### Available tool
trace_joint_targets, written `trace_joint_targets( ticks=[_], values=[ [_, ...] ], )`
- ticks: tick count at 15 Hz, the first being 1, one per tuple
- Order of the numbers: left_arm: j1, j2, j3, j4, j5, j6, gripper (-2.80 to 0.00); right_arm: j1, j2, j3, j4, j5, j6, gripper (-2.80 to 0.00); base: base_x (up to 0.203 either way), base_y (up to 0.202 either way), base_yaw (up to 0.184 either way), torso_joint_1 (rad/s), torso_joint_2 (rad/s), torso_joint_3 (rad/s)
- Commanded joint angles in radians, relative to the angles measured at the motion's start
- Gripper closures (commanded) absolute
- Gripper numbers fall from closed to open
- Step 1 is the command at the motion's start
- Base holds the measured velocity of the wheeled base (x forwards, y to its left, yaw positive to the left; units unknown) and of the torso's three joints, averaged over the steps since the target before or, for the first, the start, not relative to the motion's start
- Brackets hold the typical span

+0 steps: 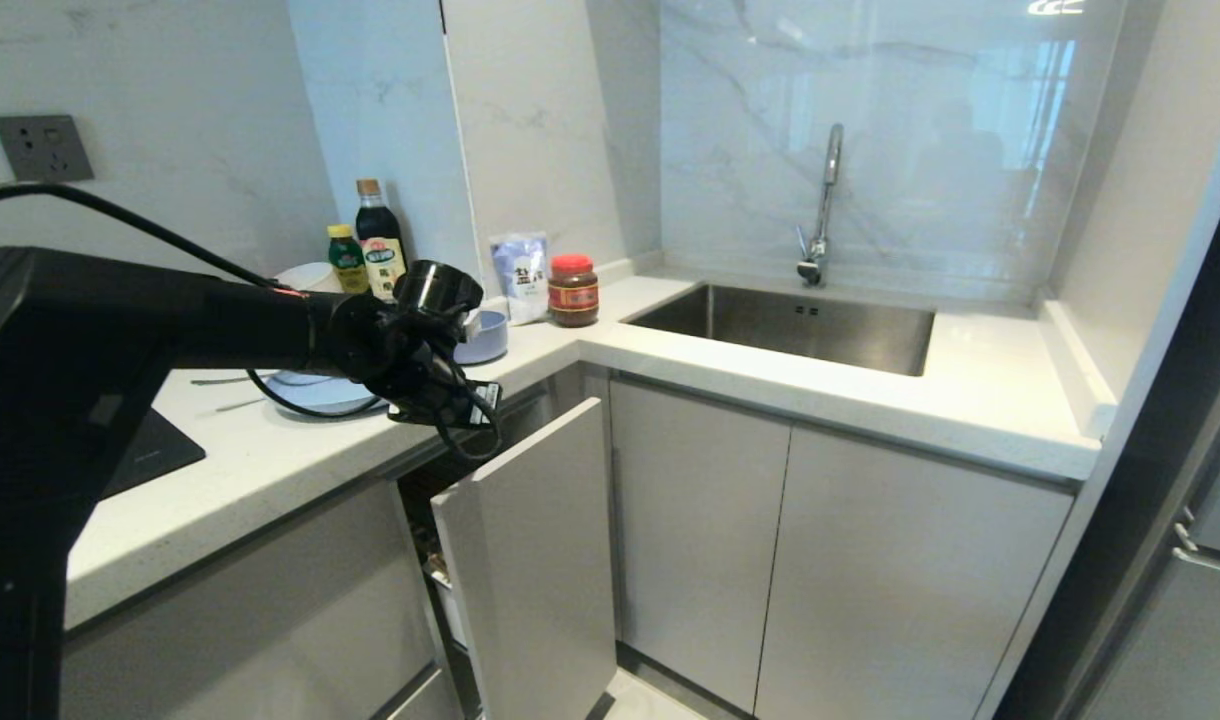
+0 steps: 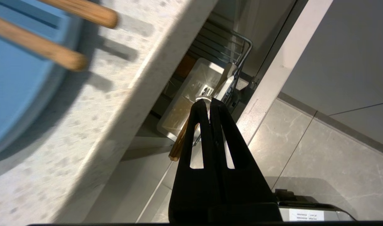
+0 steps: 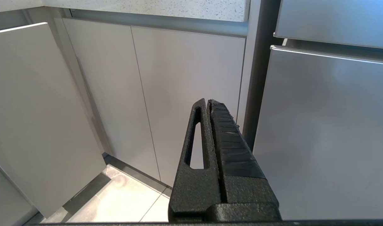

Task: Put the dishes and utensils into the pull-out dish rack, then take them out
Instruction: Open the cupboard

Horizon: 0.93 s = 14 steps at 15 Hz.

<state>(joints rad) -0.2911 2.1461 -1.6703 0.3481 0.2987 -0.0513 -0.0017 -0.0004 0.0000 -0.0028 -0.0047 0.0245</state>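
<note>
Left gripper (image 2: 208, 103) hangs past the near edge of the countertop (image 1: 300, 455), above the gap where the pull-out dish rack (image 2: 232, 47) sits partly drawn out. Fingers pressed fully together, nothing between them. Below the tips, in the left wrist view: the rack's chrome wire corner, and inside it the white utensil caddy (image 2: 191, 94) with a few wooden-handled pieces leaning in it; which pieces these are cannot be told.

Rack's narrow white cabinet front (image 1: 535, 560) stands out from the cabinet row, left of the sink cabinet doors.

Pale blue plate (image 2: 12, 81) lies on the countertop just behind the left arm, with the pair of chopsticks (image 2: 37, 47) resting across it, their ends overhanging the rim. Small pale blue bowl (image 1: 482, 337) sits farther right on the counter, just beside the salt bag (image 1: 521, 275) and the red-lidded jar (image 1: 573, 290). Two sauce bottles (image 1: 370, 245) stand against the far wall. The fork does not show clearly.

Right gripper (image 3: 208, 105) is low, facing the cabinet doors beside a steel appliance front (image 3: 323, 131); fingers closed, empty.
</note>
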Motion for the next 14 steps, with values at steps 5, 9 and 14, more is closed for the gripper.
trace_joint_targets(
  ticks=[5, 9, 14],
  values=[
    [-0.007, 0.083, -0.022, 0.002, 0.005, -0.004, 0.0, 0.0, -0.004, 0.002, 0.0, 0.0, 0.0, 0.0, 0.0, 0.0, 0.0, 0.0, 0.0, 0.0],
    [-0.014, 0.11, -0.023, 0.002, 0.008, -0.005, 0.0, 0.0, -0.004, 0.002, 0.0, 0.0, 0.0, 0.0, 0.0, 0.0, 0.0, 0.0, 0.0, 0.0],
    [-0.018, 0.135, -0.027, 0.002, 0.005, -0.005, 0.0, 0.0, -0.003, 0.002, 0.0, 0.0, 0.0, 0.0, 0.0, 0.0, 0.0, 0.0, 0.0, 0.0]
  ],
)
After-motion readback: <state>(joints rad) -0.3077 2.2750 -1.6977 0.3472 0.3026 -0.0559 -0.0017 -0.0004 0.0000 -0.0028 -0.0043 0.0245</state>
